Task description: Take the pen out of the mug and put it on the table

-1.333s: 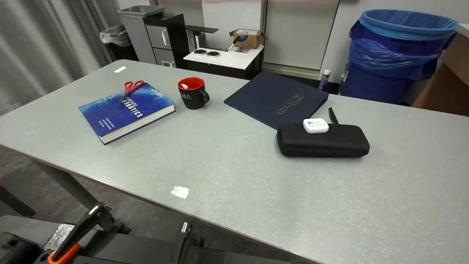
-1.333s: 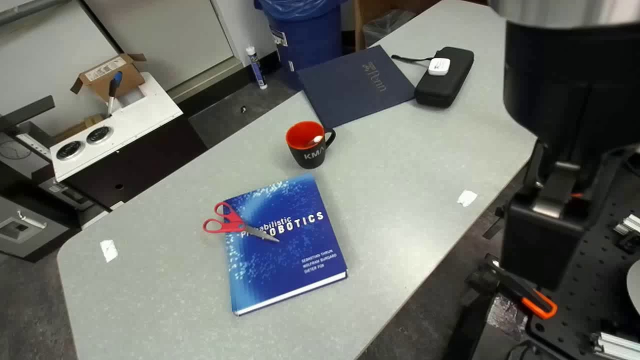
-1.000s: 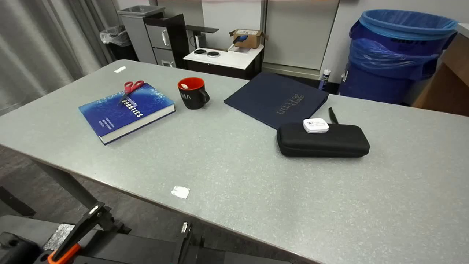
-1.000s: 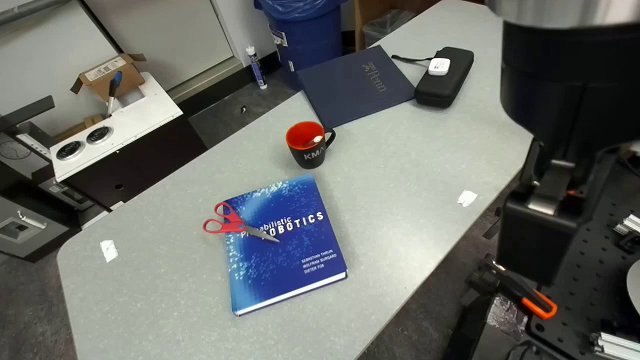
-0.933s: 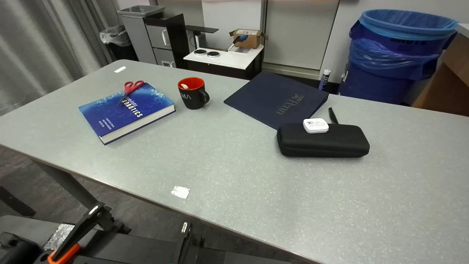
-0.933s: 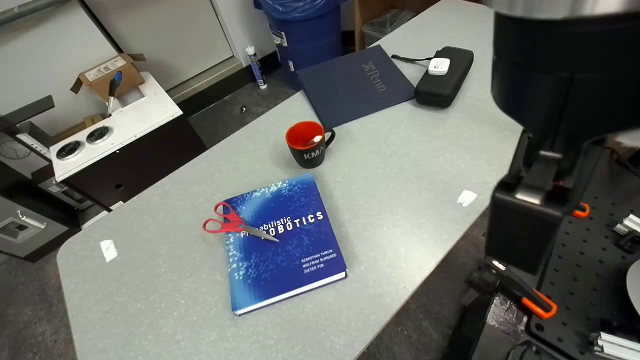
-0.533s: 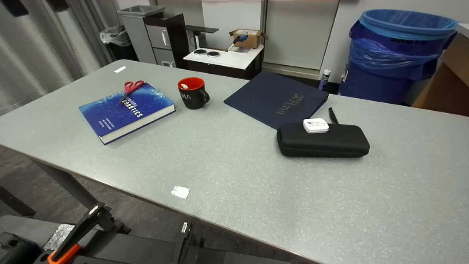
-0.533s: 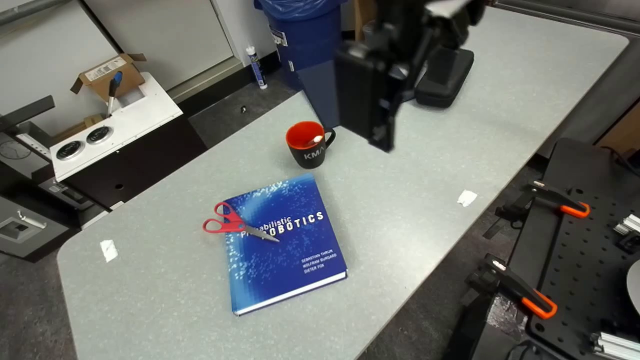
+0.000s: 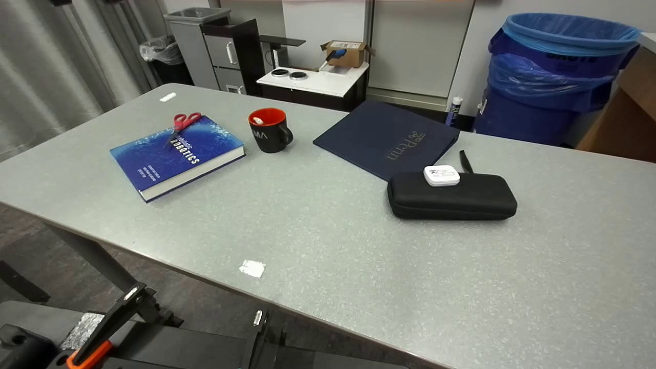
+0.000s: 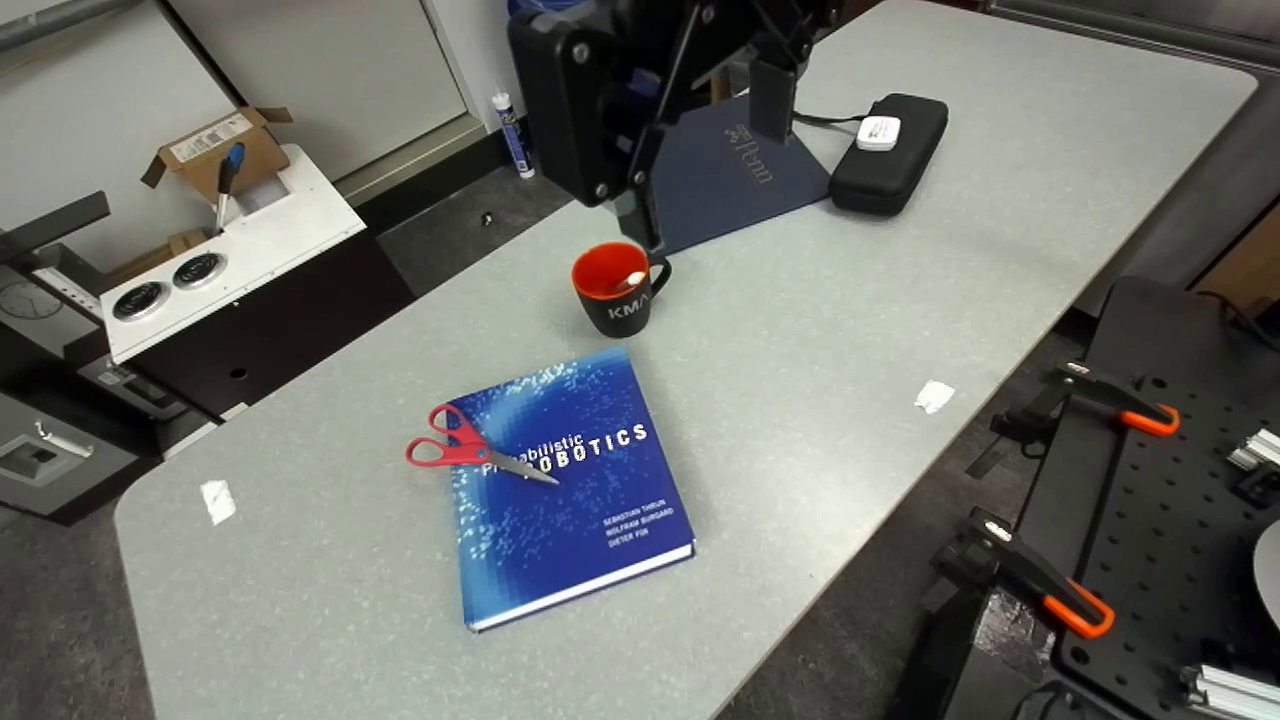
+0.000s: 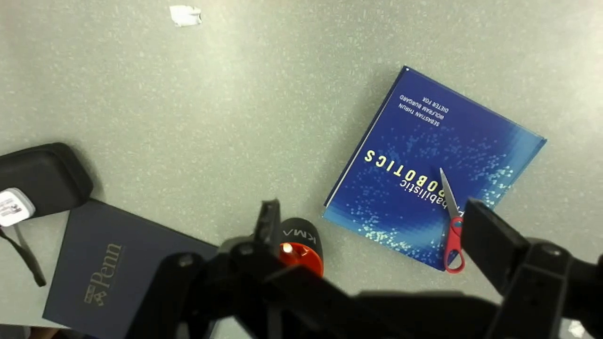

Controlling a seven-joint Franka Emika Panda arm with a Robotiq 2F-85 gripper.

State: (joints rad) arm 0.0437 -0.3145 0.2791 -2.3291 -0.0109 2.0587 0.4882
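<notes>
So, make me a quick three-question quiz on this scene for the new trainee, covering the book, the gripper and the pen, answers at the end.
1. Multiple choice: what lies across the edge of the blue book?
A: the navy folder
B: the red scissors
C: the black case

2. True or false: in the wrist view, the gripper stands open.

3. Fill in the last word: the pen is inside the ...

Key: 1. B; 2. true; 3. mug.

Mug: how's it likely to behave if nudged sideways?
The mug would probably slide before tipping under a low nudge, given its squat body. A higher push may tip it more readily, since it narrows downward. The pen leans inside, so it could shift with a jolt.
</notes>
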